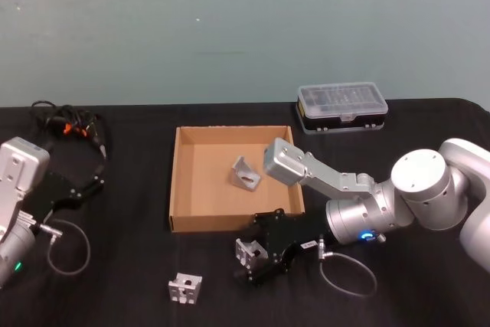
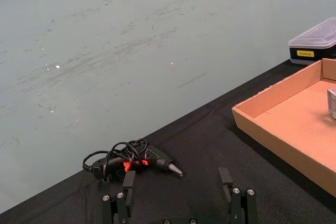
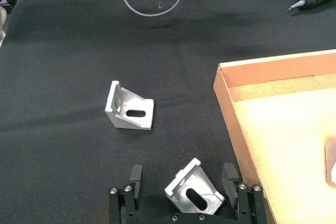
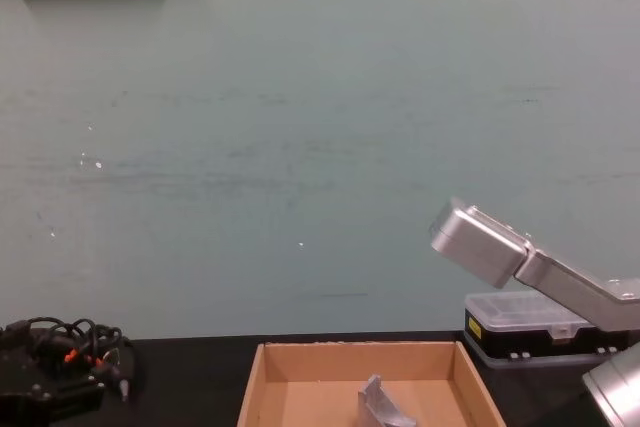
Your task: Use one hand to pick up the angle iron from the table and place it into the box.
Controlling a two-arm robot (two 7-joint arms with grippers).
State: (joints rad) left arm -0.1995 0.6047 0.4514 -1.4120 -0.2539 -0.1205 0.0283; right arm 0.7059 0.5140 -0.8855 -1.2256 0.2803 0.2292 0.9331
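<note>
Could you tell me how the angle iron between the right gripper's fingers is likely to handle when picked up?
Probably rigid: the angle iron looks like solid metal. Its smooth faces may slip in the open right gripper. Flat-sided, it seems unlikely to roll.

light-grey L-shaped metal angle iron (image 3: 195, 191): smooth, satin sheen. shallow brown cardboard box (image 1: 230, 222): matt, papery. flat black tabletop (image 1: 115, 281): matt, cloth-like. black plastic organiser case (image 1: 341, 105): glossy clear lid.
</note>
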